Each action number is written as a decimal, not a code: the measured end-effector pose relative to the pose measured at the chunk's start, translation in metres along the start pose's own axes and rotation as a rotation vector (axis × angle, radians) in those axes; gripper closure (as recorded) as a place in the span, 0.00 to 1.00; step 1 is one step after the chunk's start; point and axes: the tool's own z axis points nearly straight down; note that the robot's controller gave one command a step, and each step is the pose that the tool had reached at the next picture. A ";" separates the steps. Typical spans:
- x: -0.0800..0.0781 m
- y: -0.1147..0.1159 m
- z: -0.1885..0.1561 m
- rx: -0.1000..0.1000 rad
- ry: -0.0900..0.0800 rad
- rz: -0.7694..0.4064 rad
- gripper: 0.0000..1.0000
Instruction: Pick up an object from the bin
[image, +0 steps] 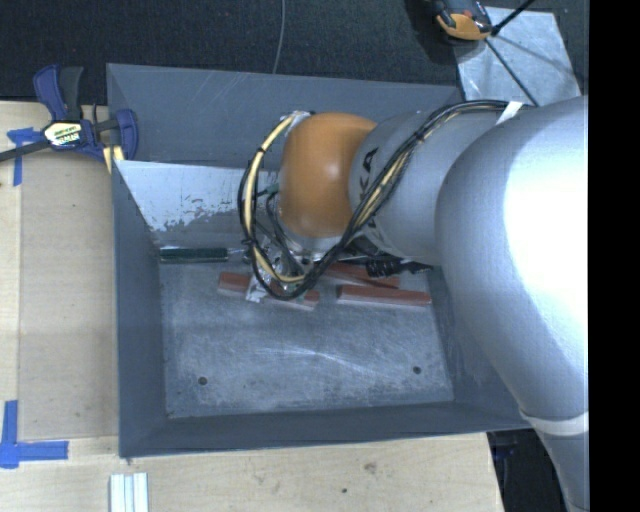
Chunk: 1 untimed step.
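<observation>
My gripper (268, 288) is low at the back of the bin, mostly hidden under the arm's orange dome and cables. It sits right over a reddish-brown flat strip (236, 285) whose left end sticks out from under it. A second reddish-brown strip (385, 295) lies just to the right, with another (350, 271) partly hidden behind it. A dark green pen-like stick (195, 255) lies along the back wall, left of the gripper. I cannot tell whether anything is held.
The arm reaches in from the right and covers the bin's right and back part. The bin's front floor is bare grey metal. A scuffed sloping wall rises at the back left.
</observation>
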 end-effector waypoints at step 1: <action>0.001 -0.001 -0.010 0.007 0.014 0.000 1.00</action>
